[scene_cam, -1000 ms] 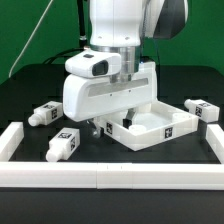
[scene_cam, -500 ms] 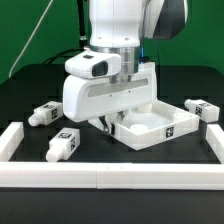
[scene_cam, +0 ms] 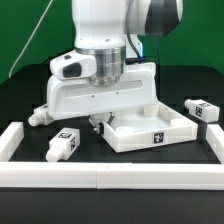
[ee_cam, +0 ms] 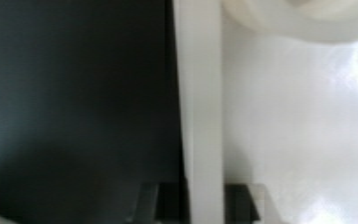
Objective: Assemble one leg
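Observation:
The large white square tray piece (scene_cam: 150,130) lies on the black table. My gripper (scene_cam: 98,122) is down at the tray corner nearest the exterior view's left. In the wrist view the tray's raised rim (ee_cam: 197,100) runs straight between my two dark fingers (ee_cam: 163,200), and my gripper (ee_cam: 202,200) is shut on it. Three legs, small white posts with tag markers, lie loose on the table: one in front on the left (scene_cam: 63,143), one partly behind the arm on the left (scene_cam: 38,116), one on the right (scene_cam: 203,108). None is held.
A low white wall borders the work area along the front (scene_cam: 100,178), with short ends at the left (scene_cam: 10,140) and right (scene_cam: 213,140). A rounded white shape (ee_cam: 309,18) shows inside the tray in the wrist view.
The arm has moved toward the exterior view's left, and the tray has shifted and turned with it. The left rear leg is now partly covered by the arm.

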Controlling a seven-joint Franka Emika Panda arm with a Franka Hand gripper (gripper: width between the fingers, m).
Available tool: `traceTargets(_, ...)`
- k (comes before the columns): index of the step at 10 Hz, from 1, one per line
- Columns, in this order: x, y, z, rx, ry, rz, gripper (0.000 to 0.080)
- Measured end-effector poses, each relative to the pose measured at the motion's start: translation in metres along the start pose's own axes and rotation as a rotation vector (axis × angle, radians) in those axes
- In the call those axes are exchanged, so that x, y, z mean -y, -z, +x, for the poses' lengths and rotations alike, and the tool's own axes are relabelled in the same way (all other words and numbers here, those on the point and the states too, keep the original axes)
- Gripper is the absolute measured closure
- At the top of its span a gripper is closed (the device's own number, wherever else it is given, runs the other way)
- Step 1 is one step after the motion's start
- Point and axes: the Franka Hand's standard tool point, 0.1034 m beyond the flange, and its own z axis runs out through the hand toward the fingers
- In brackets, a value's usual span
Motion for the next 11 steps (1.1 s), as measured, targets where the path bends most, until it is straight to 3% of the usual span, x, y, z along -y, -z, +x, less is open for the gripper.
traceTargets(5, 0.003, -0.002, -0.002, 0.004, 0.0, 0.001, 0.0746)
traceTargets(6, 0.007, 0.0, 0.007, 0.021, -0.118, 0.02, 0.0746)
traceTargets(7, 0.01, 0.001, 0.023, 0.013, -0.182, 0.022, 0.0746)
traceTargets(9, 0.015, -0.003, 0.04, 0.021, -0.31, 0.036, 0.0746)
traceTargets(11, 0.028, -0.004, 0.056, -0.003, -0.392, 0.026, 0.0745)
